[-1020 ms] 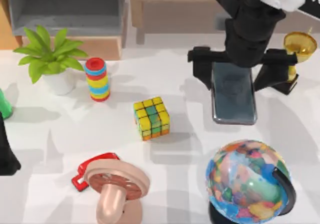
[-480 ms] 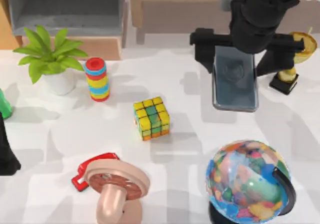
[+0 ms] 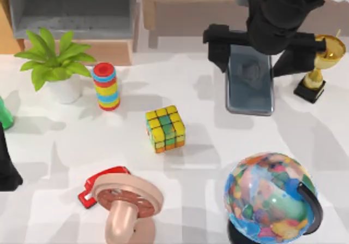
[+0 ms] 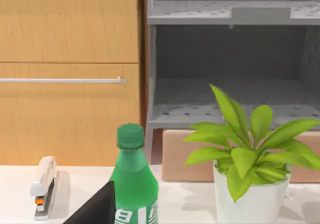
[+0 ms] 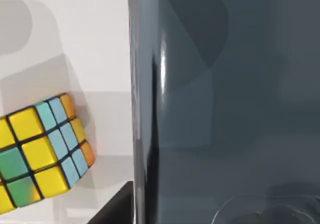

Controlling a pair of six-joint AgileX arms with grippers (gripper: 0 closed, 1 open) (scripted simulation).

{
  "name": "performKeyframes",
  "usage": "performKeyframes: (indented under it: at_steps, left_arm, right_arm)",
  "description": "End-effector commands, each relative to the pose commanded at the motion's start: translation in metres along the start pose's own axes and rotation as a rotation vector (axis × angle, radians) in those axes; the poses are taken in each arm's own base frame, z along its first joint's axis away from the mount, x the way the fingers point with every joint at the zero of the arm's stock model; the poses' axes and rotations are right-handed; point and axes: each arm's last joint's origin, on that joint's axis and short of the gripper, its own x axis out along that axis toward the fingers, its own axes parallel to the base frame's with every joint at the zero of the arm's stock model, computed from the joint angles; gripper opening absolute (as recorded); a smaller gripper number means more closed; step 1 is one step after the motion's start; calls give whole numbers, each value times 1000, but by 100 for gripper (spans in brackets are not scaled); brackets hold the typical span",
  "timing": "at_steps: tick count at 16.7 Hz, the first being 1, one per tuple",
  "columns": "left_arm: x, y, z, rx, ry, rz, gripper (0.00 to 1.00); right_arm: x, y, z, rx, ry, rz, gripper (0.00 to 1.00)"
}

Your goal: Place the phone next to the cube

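The phone (image 3: 251, 85), a dark glossy slab, hangs above the table at the back right, its shadow offset beneath it. My right gripper (image 3: 252, 64) is shut on it, one black finger against each long edge. In the right wrist view the phone (image 5: 225, 108) sits close up, with the cube (image 5: 40, 154) beyond its edge. The cube (image 3: 165, 128), with yellow, green and orange squares, sits near the table's middle, well to the left of the phone. My left gripper (image 3: 6, 170) is parked at the table's left edge.
A striped ring stack (image 3: 106, 85) and a potted plant (image 3: 57, 64) stand at the back left. A globe (image 3: 270, 197) stands front right and a gold trophy (image 3: 319, 64) just right of the phone. A red stapler (image 3: 101, 186), a pink fan (image 3: 126, 206) and a green bottle (image 4: 132, 179) are also present.
My right gripper has carried the phone toward the back of the table and then slightly left. The cube and the left arm have not moved.
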Motion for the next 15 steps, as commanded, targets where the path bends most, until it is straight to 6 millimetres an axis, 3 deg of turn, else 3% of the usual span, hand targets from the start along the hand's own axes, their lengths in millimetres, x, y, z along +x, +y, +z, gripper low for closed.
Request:
performKeyframes:
  at_steps: [8, 15]
  left_arm:
    - [0, 0, 0, 0, 0, 0, 100]
    - [0, 0, 0, 0, 0, 0, 100]
  right_arm:
    - [44, 3, 2, -18, 35, -6, 0]
    - [116, -5, -11, -28, 171, -80, 0]
